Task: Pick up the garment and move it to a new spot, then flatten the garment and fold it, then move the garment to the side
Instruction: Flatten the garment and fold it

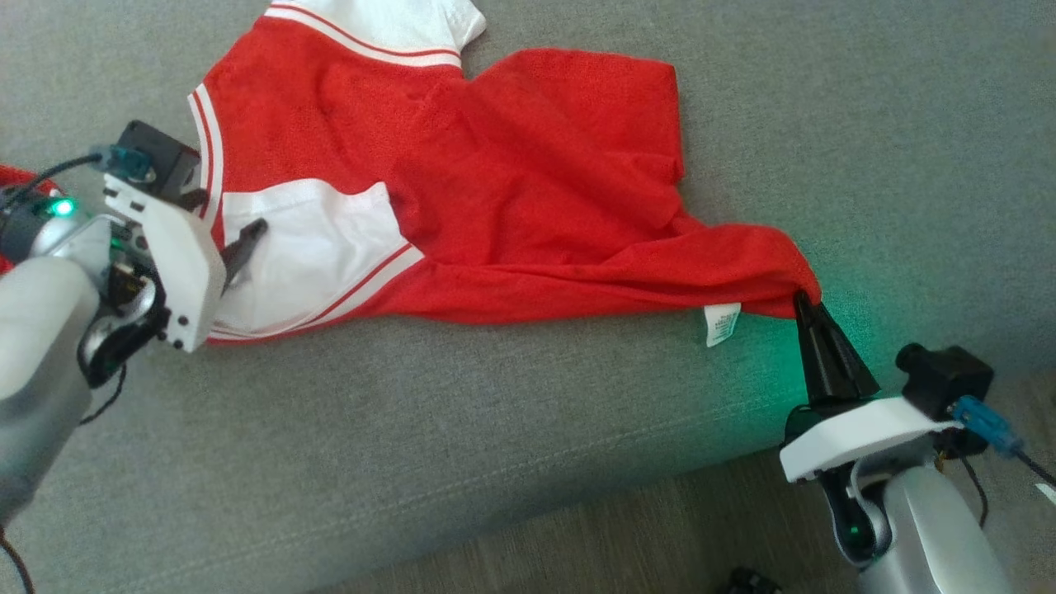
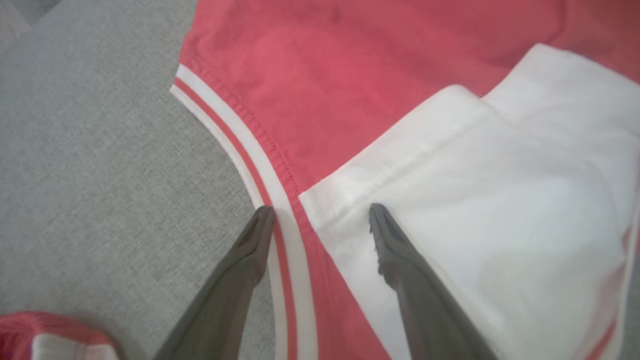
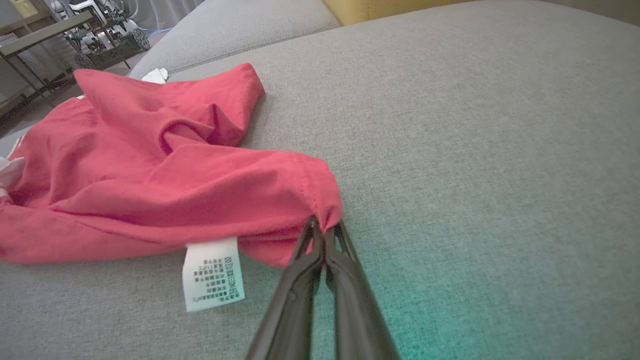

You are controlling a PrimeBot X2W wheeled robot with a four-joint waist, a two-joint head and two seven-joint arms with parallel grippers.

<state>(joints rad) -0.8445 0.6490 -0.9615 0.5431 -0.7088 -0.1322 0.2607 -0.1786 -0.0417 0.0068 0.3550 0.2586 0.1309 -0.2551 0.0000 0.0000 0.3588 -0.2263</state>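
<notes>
Left wrist view: left fingers (image 2: 235, 280) straddle garment (image 2: 350, 75) trim (image 2: 292, 235) | right fingers (image 3: 300, 280) pinch hem (image 3: 325, 210)

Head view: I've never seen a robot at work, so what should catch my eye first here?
A bright red and white garment sprawls rumpled across the grey cushion. At its near right corner, the right end effector is shut on the red cloth, beside a white care label. The left end effector hangs open over the striped trim at the left.

Silver-grey forearms (image 1: 41, 330) end in white angular wrist plates (image 1: 177, 256) with dark screws (image 1: 177, 322). Beside each plate: a black boxy camera (image 1: 945, 375), blue plug (image 1: 986, 422), black cable (image 1: 1035, 466), green light (image 1: 62, 206). The fingers (image 1: 829, 355) taper, matte black.
</notes>
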